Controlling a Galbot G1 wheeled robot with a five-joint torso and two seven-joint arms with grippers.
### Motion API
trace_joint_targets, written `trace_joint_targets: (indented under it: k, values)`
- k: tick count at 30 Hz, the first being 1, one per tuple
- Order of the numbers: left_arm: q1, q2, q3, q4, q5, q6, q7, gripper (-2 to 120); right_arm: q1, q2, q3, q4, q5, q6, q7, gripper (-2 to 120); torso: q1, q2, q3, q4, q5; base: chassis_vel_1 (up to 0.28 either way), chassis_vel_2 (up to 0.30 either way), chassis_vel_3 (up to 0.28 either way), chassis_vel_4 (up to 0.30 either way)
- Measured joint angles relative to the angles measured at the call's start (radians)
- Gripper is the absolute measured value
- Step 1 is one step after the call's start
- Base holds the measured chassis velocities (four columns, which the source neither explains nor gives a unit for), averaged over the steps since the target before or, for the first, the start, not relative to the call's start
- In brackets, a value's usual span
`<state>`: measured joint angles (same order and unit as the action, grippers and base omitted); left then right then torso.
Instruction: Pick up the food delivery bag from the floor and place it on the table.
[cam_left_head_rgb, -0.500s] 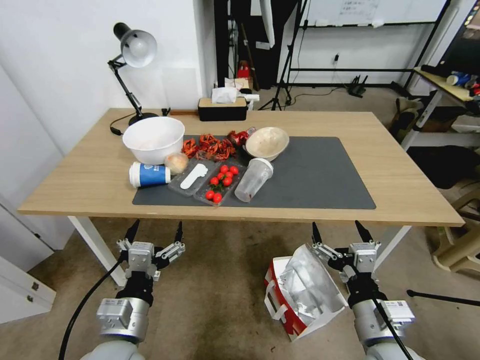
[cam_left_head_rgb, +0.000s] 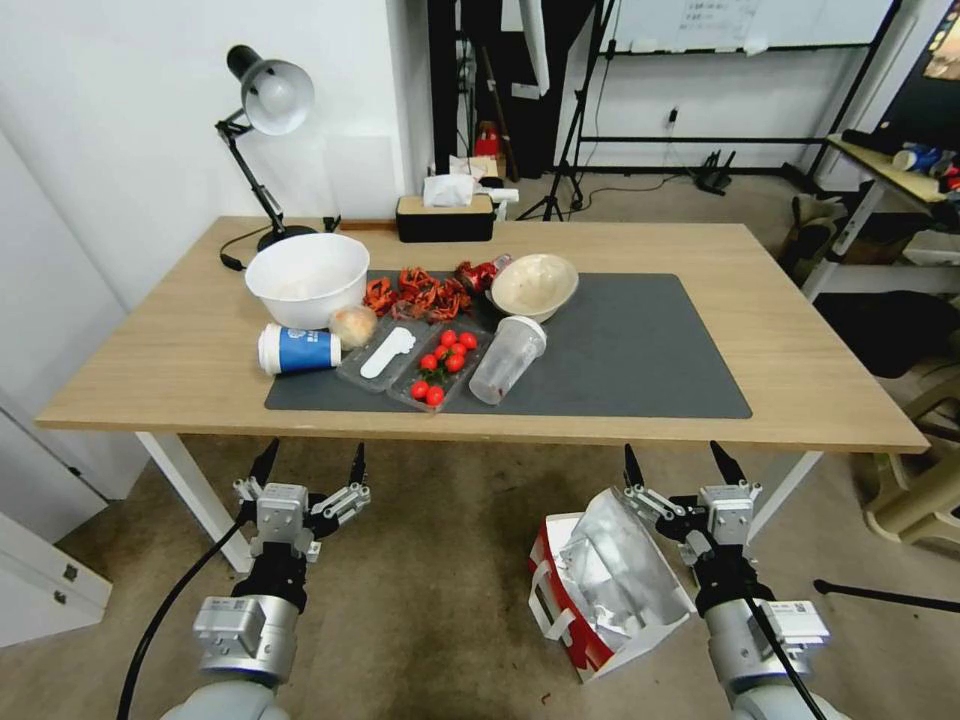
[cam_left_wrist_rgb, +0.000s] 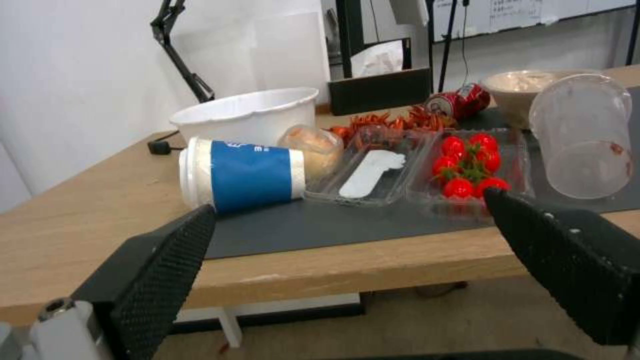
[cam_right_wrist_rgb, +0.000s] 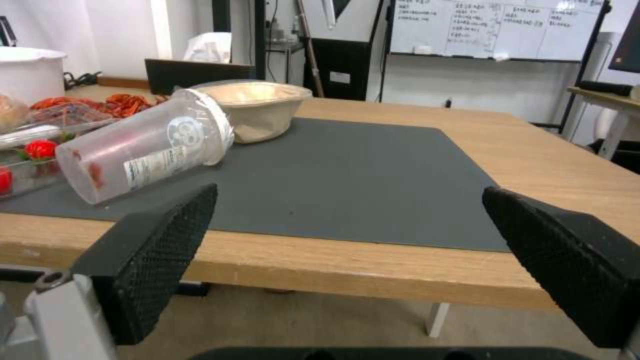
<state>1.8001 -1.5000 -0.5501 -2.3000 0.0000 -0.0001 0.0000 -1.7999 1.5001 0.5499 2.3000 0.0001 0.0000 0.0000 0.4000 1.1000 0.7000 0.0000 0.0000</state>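
- The food delivery bag (cam_left_head_rgb: 605, 590) stands on the floor (cam_left_head_rgb: 440, 560), just beside and slightly below the right gripper (cam_left_head_rgb: 680, 462), its foil-lined mouth gaping towards the fingers.
- The right gripper's fingers are spread wide and hold nothing; they point towards the near edge of the counter (cam_left_head_rgb: 150, 370), with the bag's upper rim close under the inner finger.
- In the right wrist view the right gripper (cam_right_wrist_rgb: 347, 235) frames the bare part of the dark grey mat (cam_right_wrist_rgb: 347, 175), with a toppled clear cup (cam_right_wrist_rgb: 140, 150) off beyond one finger.
- The left gripper (cam_left_head_rgb: 310, 462) hangs parked, well apart from the bag, fingers likewise open and empty, in front of the counter edge.
- In the left wrist view the left gripper (cam_left_wrist_rgb: 347, 245) looks over a blue paper cup (cam_left_wrist_rgb: 243, 175) lying on its side and a tray of cherry tomatoes (cam_left_wrist_rgb: 470, 162).
- The step in hand looks like the very start: the bag is not yet grasped and nothing is lifted.
- Next, the right fingers probably need to drop and turn towards a white strap handle (cam_left_head_rgb: 552, 600) or the bag's rim, then close on it.
- The bare stretch of mat ahead of the right fingers seems the natural landing spot; the thin paper and crinkled foil may buckle if pinched carelessly.
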Motion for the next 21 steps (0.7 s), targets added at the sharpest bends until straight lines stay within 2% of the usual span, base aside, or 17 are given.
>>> trace_joint_targets:
  k: [21]
  values:
    - [0.000,0.000,0.000,0.000,0.000,0.000,0.000,100,0.000,0.000,0.000,0.000,0.000,0.000,0.000,100,0.000,0.000,0.000,0.0000,0.0000,0.000,0.000,0.000,0.000]
